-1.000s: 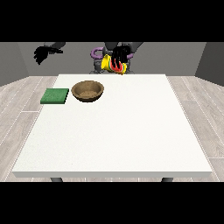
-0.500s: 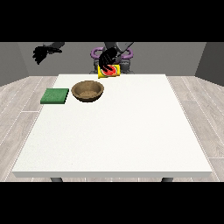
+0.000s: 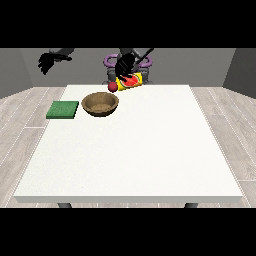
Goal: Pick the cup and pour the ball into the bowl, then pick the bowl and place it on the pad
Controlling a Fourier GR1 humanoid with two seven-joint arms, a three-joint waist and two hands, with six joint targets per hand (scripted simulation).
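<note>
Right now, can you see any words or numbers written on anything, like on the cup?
No words, numbers or signs can be read anywhere.
The cup: yellow with a red and dark pattern, but no letters can be made out on it.
The bowl, the pad, the ball and the table: plain, no writing.
</note>
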